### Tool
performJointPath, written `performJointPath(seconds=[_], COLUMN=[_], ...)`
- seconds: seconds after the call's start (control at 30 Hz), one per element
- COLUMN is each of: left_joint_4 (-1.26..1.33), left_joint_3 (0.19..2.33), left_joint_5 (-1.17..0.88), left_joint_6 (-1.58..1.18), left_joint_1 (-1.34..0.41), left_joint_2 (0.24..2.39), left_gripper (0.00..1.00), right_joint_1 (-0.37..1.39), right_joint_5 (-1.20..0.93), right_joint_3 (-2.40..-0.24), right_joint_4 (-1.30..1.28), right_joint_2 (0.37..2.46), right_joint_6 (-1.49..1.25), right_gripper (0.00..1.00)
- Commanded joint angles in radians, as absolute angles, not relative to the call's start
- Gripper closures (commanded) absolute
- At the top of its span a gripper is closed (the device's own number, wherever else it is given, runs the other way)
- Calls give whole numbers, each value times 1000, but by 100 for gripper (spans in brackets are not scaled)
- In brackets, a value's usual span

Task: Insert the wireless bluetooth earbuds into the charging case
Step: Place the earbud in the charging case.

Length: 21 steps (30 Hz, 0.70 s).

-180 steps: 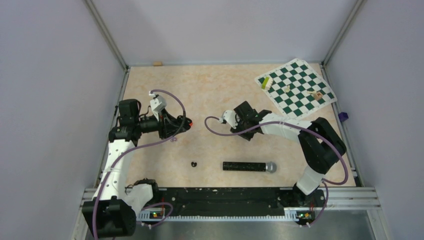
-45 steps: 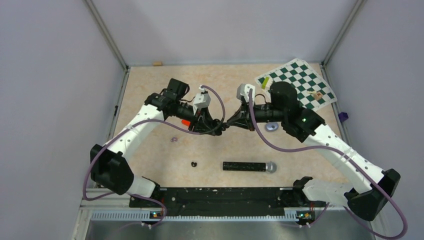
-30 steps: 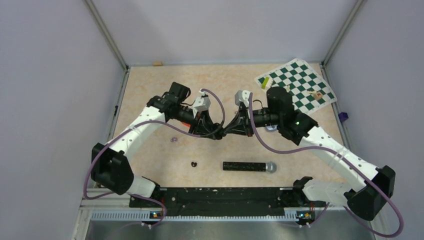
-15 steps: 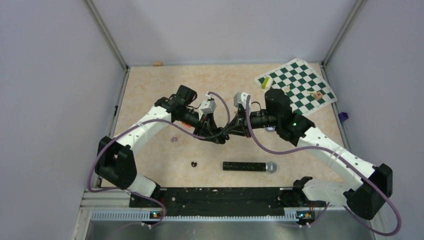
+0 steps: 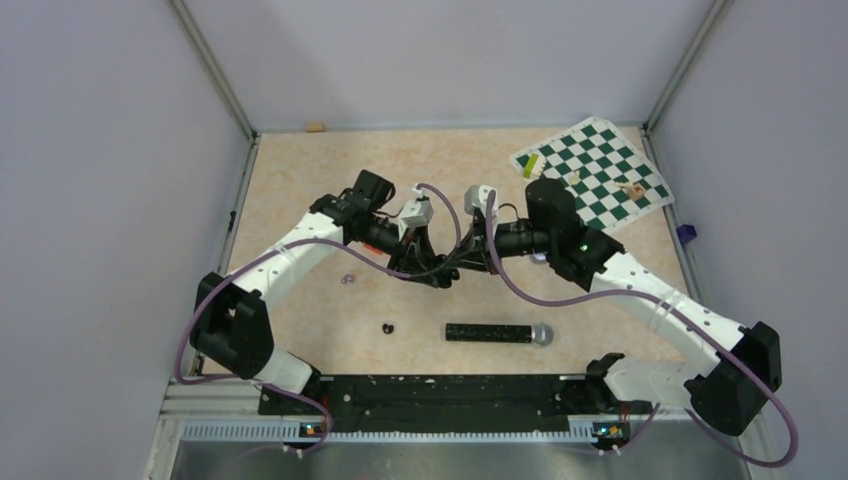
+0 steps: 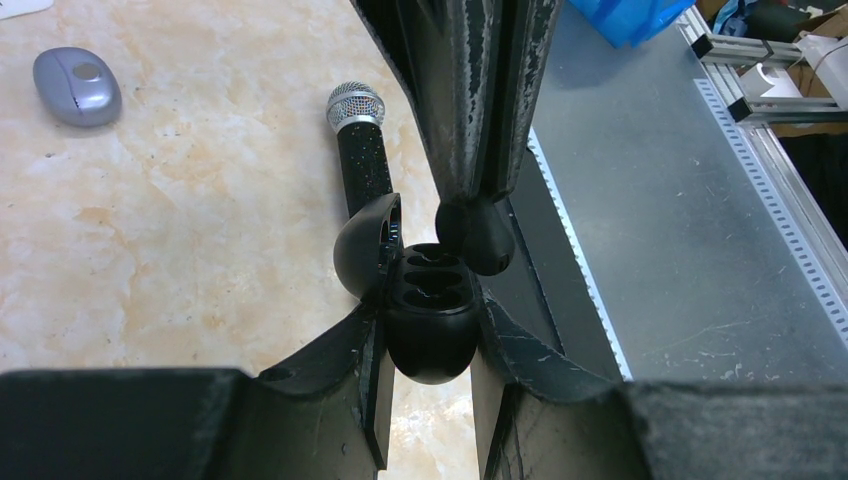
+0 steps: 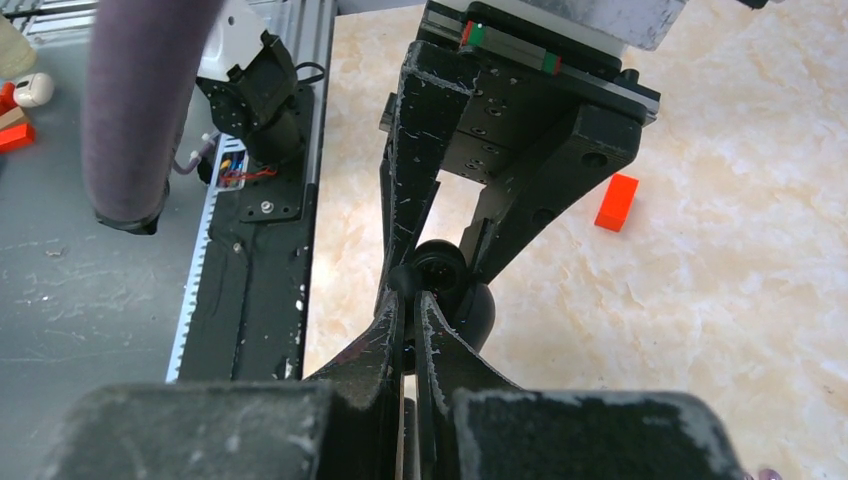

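Just at charging case (image 6: 430, 345) rim: earbud (image 6: 480, 237)

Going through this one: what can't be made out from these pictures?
- Top view: charging case and held earbud are hidden under the left claw and right claw.
- Right wrist view: the case's sockets are hidden behind both claws.
- Left wrist view: whether the held earbud touches a socket is unclear.
- Top view: loose earbud is too small for detail.

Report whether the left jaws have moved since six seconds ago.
Yes. They shifted right: then well left of the microphone, now directly behind its handle end, gripping the charging case.
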<state>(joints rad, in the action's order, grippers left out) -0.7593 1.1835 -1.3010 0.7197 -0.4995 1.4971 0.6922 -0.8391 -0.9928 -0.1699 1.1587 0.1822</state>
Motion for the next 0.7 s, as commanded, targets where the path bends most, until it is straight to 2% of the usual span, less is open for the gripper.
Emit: performJointPath(seconds=[0.0,0.67], left_joint_4=[-732,-727], left_joint_3=[1182,1182], left_joint_5=[-1325,-1323], left_joint_6=[713,709], left_joint_1=[-503,-504], left_joint_2=[1487,1483], left_gripper=[100,100], right_joint_1=[699,705], right_joint_5=[-847,-803], right_joint_3=[-990,-981], right_joint_4=[-130,-114], right_joint_2=[1168,1201], right_joint_6=[194,188], right_gripper=[100,100])
